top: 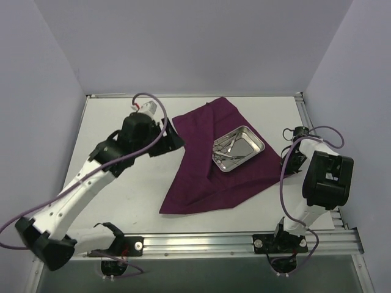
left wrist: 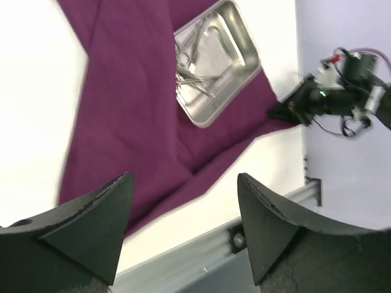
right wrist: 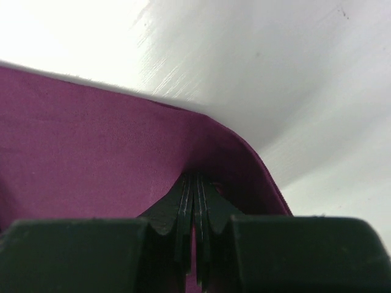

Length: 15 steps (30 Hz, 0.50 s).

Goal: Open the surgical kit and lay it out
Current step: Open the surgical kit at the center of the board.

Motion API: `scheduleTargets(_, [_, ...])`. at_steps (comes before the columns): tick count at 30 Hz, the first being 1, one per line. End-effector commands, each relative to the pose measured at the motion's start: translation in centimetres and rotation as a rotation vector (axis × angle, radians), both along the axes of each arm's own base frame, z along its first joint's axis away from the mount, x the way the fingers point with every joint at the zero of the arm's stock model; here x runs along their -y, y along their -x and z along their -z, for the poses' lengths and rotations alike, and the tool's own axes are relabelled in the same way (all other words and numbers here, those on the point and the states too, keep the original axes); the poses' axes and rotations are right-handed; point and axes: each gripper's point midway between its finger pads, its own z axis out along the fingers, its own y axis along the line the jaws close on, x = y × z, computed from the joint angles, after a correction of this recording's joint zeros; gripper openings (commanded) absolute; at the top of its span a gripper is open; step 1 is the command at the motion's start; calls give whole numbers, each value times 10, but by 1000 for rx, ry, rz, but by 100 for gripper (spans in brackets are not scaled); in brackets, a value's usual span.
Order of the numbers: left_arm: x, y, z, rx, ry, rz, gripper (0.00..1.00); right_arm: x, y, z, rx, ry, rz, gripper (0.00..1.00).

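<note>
The dark purple cloth wrap [top: 204, 159] lies spread flat on the white table. On its right half sits the shiny steel tray [top: 239, 148], with several ring-handled instruments [top: 226, 151] piled inside. My left gripper [top: 177, 141] hovers at the cloth's left edge, open and holding nothing. In the left wrist view its fingers [left wrist: 98, 226] stand wide apart above the cloth [left wrist: 122, 91], with the tray [left wrist: 227, 56] and the instruments [left wrist: 192, 67] beyond. My right gripper [top: 288, 163] is shut on the cloth's right corner. The right wrist view shows purple fabric [right wrist: 91, 152] pinched in that gripper [right wrist: 197, 183].
Lavender walls enclose the table on three sides. An aluminium rail [top: 214, 243] runs along the near edge between the arm bases. The right arm's cabled wrist [left wrist: 342, 91] shows at the cloth's corner in the left wrist view.
</note>
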Motion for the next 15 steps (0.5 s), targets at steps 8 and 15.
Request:
scheduleTargets(8, [56,-186,36,91,-78,420,77,-23,3,29,7,-90,-110,0])
scheduleTargets(15, [103,-250,67,190,-24,598,77,-28,13,34,-8,-105,-125,0])
